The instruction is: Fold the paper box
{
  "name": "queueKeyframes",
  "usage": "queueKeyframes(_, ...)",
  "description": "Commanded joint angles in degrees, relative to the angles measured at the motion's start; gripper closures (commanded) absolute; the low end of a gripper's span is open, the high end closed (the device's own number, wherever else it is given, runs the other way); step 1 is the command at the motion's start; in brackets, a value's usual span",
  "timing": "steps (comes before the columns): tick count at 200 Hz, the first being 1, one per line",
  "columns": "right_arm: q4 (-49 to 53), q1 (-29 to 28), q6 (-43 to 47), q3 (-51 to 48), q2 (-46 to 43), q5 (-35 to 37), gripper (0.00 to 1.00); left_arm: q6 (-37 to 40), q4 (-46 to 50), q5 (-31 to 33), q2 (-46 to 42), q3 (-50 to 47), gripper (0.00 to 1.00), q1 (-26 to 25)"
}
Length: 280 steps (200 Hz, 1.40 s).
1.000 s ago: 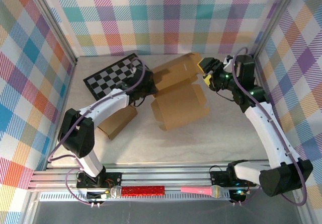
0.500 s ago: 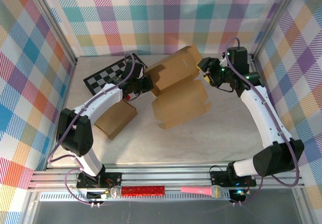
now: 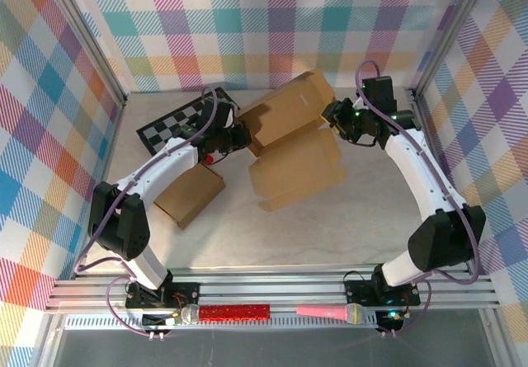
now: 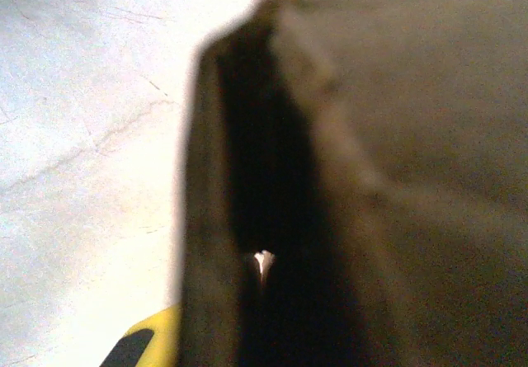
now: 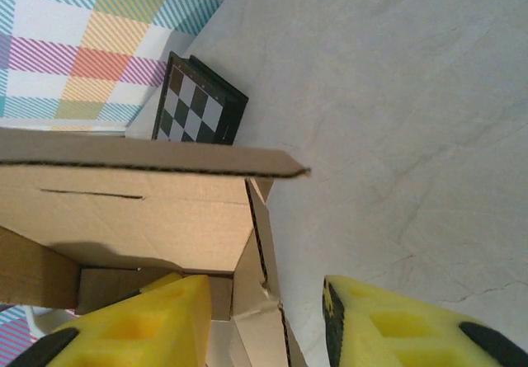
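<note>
One blurred paper box (image 4: 371, 177) mostly hides left claw (image 4: 150, 346).

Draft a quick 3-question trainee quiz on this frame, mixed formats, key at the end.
1. True or false: the chessboard lies on top of the paper box.
2. What lies along the front rail between the arm bases? A) a red glitter stick and a pink microphone; B) scissors and tape; C) two marker pens.
3. Fill in: in the right wrist view, the right gripper is ___ (open/shut), with the box's cardboard seen between its yellow fingers.

Key: 1 false; 2 A; 3 open.
</note>
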State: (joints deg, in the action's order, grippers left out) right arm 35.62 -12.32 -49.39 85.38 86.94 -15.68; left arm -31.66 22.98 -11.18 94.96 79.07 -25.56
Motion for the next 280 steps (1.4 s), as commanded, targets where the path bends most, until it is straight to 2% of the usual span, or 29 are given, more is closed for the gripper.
queueKeyframes(1,-1.6,0.3,1.9,2.9,1.1,-1.8,0.62,0.5,1.3,-1.6,-2.0,0.6,1.00,0.3)
queueKeyframes(62,-5.0,0.2,2.4,4.0,2.5,-7.5,0.70,0.8,1.6,-1.7,-1.4,1.2,1.00,-0.2)
queueKeyframes(130,-3.2,-0.7,2.2,4.3,4.7,-10.8,0.69,0.6,1.5,-1.3,-1.0,2.2,1.00,-0.6)
queueKeyframes(182,0.3,-2.8,4.5,8.3,8.0,-11.7,0.69,0.5,1.0,-1.4,-0.4,2.6,1.00,-0.9)
queueKeyframes(211,3.8,-2.7,8.8,12.9,8.2,-10.8,0.66,0.5,0.8,-2.0,0.7,3.3,1.00,-0.4)
queueKeyframes(242,8.5,-1.7,13.7,20.4,6.6,-6.7,0.59,0.7,0.6,-3.2,1.9,4.3,1.00,1.0)
queueKeyframes(280,2.1,4.0,13.2,20.1,0.9,-7.7,0.55,1.9,0.5,-9.4,3.7,5.9,1.00,3.0)
